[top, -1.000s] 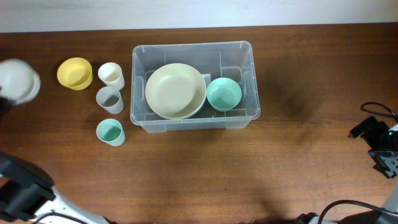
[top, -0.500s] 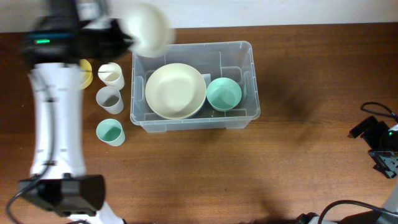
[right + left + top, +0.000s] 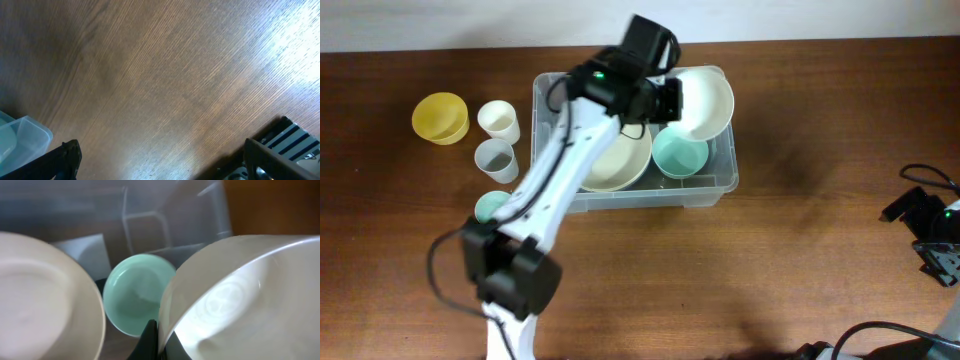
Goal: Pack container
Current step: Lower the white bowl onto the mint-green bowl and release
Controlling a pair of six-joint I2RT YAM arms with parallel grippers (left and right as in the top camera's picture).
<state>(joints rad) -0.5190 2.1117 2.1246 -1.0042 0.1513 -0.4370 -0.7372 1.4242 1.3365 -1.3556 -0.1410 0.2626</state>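
Note:
The clear plastic container [image 3: 725,180] stands mid-table and holds a large cream plate [image 3: 615,160] and a mint bowl [image 3: 678,155]. My left gripper [image 3: 670,100] is shut on the rim of a white bowl [image 3: 705,100] and holds it tilted over the container's right end, above the mint bowl. In the left wrist view the white bowl [image 3: 250,300] is pinched at its rim by the gripper [image 3: 159,340], with the mint bowl [image 3: 132,297] and cream plate [image 3: 45,305] below. My right gripper [image 3: 160,160] is open and empty over bare table at the far right [image 3: 935,250].
Left of the container stand a yellow bowl [image 3: 440,117], a cream cup [image 3: 499,121], a grey cup [image 3: 495,159] and a mint cup [image 3: 492,207] partly under the left arm. A corner of the container shows in the right wrist view [image 3: 22,137].
My left arm has swung from the far left across the table with the white bowl, which is now over the container's right end. The right arm has not moved.

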